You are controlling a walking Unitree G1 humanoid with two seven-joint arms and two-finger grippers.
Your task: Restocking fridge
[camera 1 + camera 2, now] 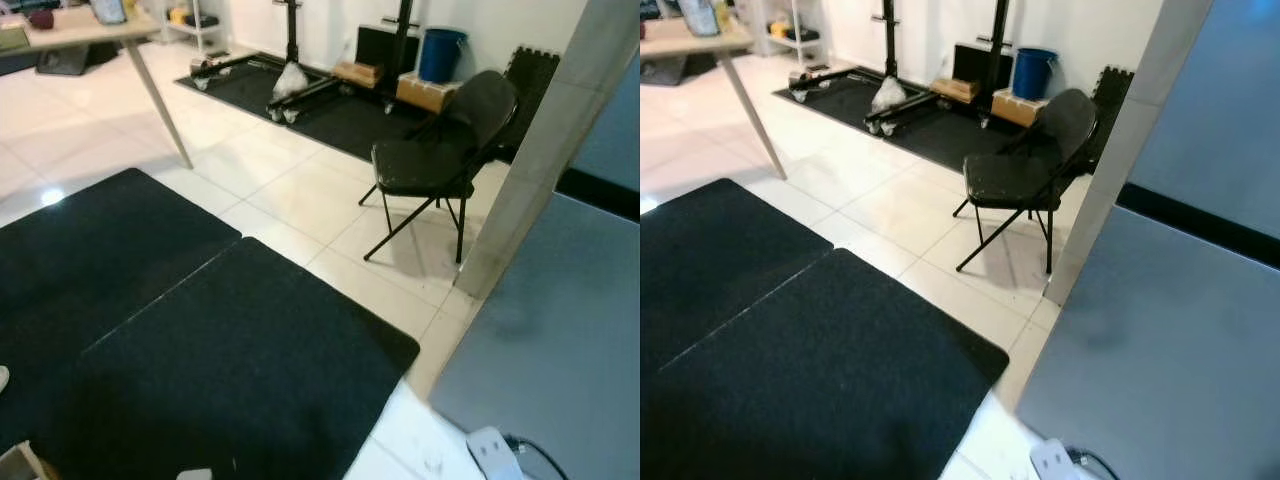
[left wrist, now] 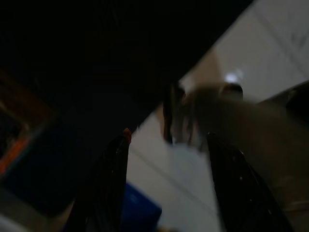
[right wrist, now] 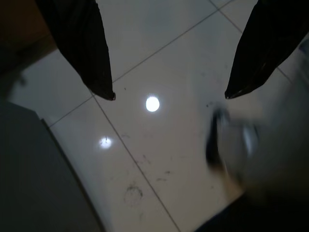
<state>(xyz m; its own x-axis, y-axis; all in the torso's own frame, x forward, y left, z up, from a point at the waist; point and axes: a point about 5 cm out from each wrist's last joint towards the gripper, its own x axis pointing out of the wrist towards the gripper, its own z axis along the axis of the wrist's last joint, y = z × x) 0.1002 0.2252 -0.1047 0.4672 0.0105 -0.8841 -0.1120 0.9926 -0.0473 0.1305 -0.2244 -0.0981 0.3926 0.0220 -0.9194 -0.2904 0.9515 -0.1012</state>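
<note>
Fridge [image 1: 1200, 330]: grey panels at the robot's right, beside a pale pillar [image 1: 540, 170]. Right gripper [image 3: 169, 94]: fingers spread wide, empty, over white tile next to the fridge's grey side. Left gripper [image 2: 166, 154]: fingers apart, empty, view dark and blurred. Ahead: black mats [image 1: 200, 330], folding chair [image 1: 440, 160], table [image 1: 90, 30], blue bin [image 1: 440, 52]. White part of the robot's right arm by the fridge.

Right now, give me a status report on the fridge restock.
Left gripper open, empty, hanging idle. Right gripper open, empty, over floor tiles. Grey fridge close on the right, doors shut. Black folding chair stands past its corner.
</note>
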